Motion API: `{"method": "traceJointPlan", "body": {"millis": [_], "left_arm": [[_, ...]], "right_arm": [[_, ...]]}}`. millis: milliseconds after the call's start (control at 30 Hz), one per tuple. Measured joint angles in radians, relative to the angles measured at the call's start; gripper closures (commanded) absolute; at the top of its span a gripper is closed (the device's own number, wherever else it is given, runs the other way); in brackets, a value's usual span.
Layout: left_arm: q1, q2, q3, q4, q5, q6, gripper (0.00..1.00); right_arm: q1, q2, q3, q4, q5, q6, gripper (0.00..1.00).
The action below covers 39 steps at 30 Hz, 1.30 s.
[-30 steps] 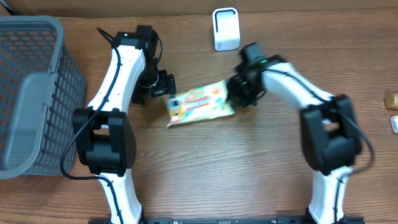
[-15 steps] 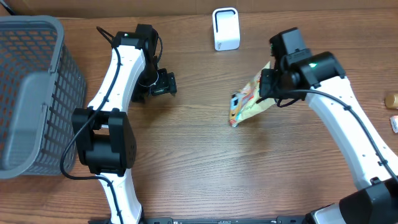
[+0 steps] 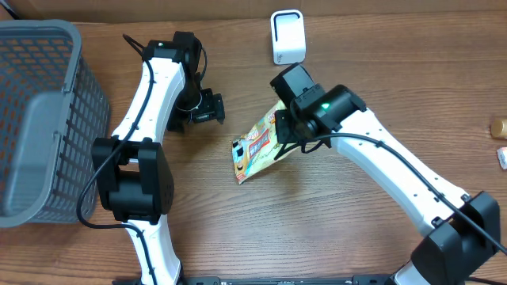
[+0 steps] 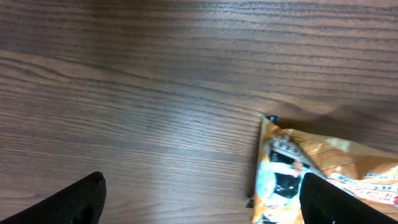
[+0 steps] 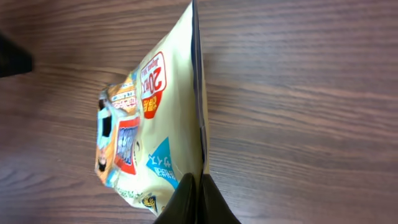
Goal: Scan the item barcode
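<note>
The item is a yellow-orange snack bag (image 3: 255, 149), hanging tilted above the middle of the table. My right gripper (image 3: 280, 133) is shut on its upper right end. In the right wrist view the bag (image 5: 146, 118) hangs on edge and my right gripper (image 5: 198, 198) pinches its sealed seam. No barcode shows on any visible face. A white scanner (image 3: 287, 36) stands at the back centre. My left gripper (image 3: 214, 107) is open and empty, left of the bag. In the left wrist view the bag's end (image 4: 292, 165) shows by the right finger (image 4: 348, 199).
A grey mesh basket (image 3: 40, 119) fills the left side. A small brown object (image 3: 498, 127) and a white object (image 3: 502, 157) lie at the right edge. Cardboard runs along the back.
My right arm has swung the bag from the right back toward the table's centre, closer to the left gripper. The left arm has stayed where it was.
</note>
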Motion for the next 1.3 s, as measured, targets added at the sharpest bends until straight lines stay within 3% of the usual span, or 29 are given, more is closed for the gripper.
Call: {"method": "traceJointPlan", "body": {"millis": [300, 600, 867, 1167, 1300], "left_arm": [[0.006, 0.000, 0.000, -0.003, 0.000, 0.000, 0.09], [0.008, 0.000, 0.000, -0.003, 0.000, 0.000, 0.09], [0.008, 0.000, 0.000, 0.002, 0.000, 0.000, 0.09], [0.008, 0.000, 0.000, -0.003, 0.000, 0.001, 0.09], [0.008, 0.000, 0.000, -0.008, 0.000, 0.001, 0.09]], "right_arm": [[-0.180, -0.003, 0.221, -0.227, 0.048, -0.027, 0.96], [-0.190, -0.031, 0.385, -0.526, 0.277, -0.054, 0.96], [-0.187, 0.009, 0.316, -0.407, 0.230, -0.056, 0.96], [-0.106, 0.294, 0.219, -0.185, 0.032, -0.058, 0.96], [-0.066, 0.297, 0.254, -0.242, 0.014, -0.052, 0.96]]}}
